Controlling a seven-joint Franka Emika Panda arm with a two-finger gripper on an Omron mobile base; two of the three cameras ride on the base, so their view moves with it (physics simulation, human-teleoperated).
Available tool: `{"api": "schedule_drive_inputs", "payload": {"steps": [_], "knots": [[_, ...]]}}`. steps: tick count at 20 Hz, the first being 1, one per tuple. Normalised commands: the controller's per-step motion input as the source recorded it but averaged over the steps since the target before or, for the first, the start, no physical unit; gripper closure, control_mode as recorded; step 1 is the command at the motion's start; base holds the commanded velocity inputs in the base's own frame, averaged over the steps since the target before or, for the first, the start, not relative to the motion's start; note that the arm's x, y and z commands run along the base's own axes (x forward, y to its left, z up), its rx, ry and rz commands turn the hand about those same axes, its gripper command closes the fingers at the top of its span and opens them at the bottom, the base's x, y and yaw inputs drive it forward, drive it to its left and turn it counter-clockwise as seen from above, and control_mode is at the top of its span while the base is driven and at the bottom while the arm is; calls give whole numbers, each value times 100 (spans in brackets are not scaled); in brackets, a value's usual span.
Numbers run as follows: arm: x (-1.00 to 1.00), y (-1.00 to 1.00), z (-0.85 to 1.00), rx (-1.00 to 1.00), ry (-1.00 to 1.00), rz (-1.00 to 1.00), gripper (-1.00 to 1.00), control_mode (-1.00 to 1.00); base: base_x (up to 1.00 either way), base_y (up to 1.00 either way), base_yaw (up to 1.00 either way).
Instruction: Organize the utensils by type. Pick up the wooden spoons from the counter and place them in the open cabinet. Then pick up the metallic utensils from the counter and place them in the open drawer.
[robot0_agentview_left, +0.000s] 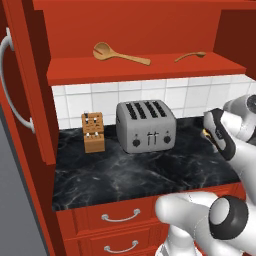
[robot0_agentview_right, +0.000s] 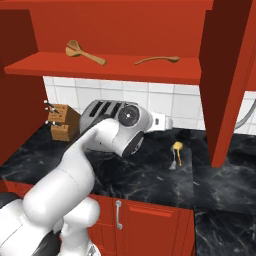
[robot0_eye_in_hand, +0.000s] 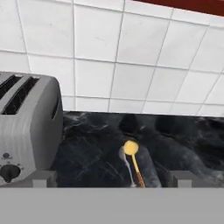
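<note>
Two wooden spoons lie well apart on the red cabinet shelf. Below, the white arm crosses before the toaster. Gold and silver utensils lie together on the black counter.

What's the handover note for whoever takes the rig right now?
Gripper: open and empty, low over the counter right of the toaster, facing the tiled wall.
Done: both wooden spoons are on the open cabinet shelf, the larger spoon to the left, the slimmer spoon to the right.
Left: the two metallic utensils, the silver spoon and the gold-tinted piece, lie side by side on the counter just ahead of the gripper. Both must go into the drawer.
</note>
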Motion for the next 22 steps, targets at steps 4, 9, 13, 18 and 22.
{"api": "schedule_drive_inputs", "payload": {"steps": [4, 9, 13, 18, 22], "knots": [[10, -30, -44, -16, 4, 9, -100, -100, 0, 0, 0], [15, -25, -37, -8, 5, 1, -100, -100, 0, 0, 0], [11, -8, -27, -4, 17, 0, -100, -100, 0, 0, 0], [1, -3, -4, 0, 39, 0, -100, -100, 0, 0, 0], [9, -12, -21, 0, 26, 0, -100, -100, 0, 0, 0]]}}
